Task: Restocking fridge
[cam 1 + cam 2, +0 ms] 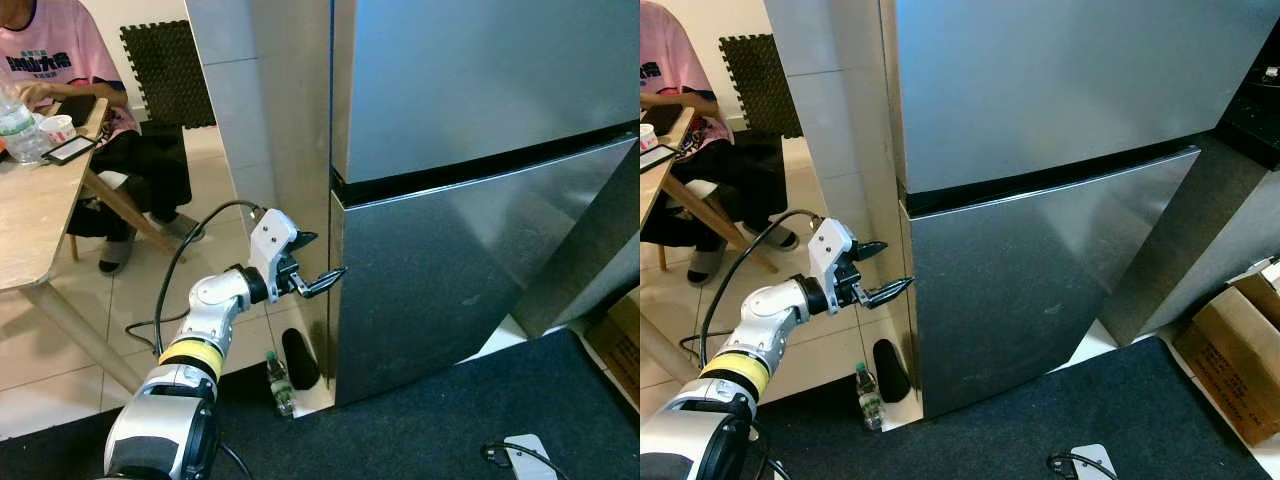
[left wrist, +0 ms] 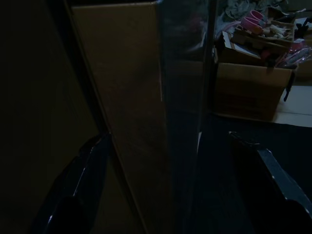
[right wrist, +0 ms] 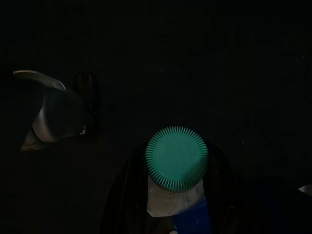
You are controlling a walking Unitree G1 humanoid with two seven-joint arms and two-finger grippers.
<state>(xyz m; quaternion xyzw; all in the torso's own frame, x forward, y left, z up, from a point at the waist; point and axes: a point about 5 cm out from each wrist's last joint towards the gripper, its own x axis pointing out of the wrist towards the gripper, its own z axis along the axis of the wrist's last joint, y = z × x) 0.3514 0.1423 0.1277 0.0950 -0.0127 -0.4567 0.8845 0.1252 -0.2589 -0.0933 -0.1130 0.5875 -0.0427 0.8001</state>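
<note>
Reaching for the closed lower door (image 1: 440,280) of the steel fridge (image 1: 1040,100), the left end effector (image 1: 322,262) spreads its two black fingers wide, one on each side of the door's edge, with nothing held. The right end effector (image 3: 170,214) clasps a green-capped bottle (image 3: 176,158) in its dark wrist view, and another bottle (image 1: 279,383) stands on the floor just beside the fridge's corner. Restocking looks barely begun: the door has yet to be opened and nothing has gone inside, while a person (image 1: 60,60) sits at the bench (image 1: 30,220).
</note>
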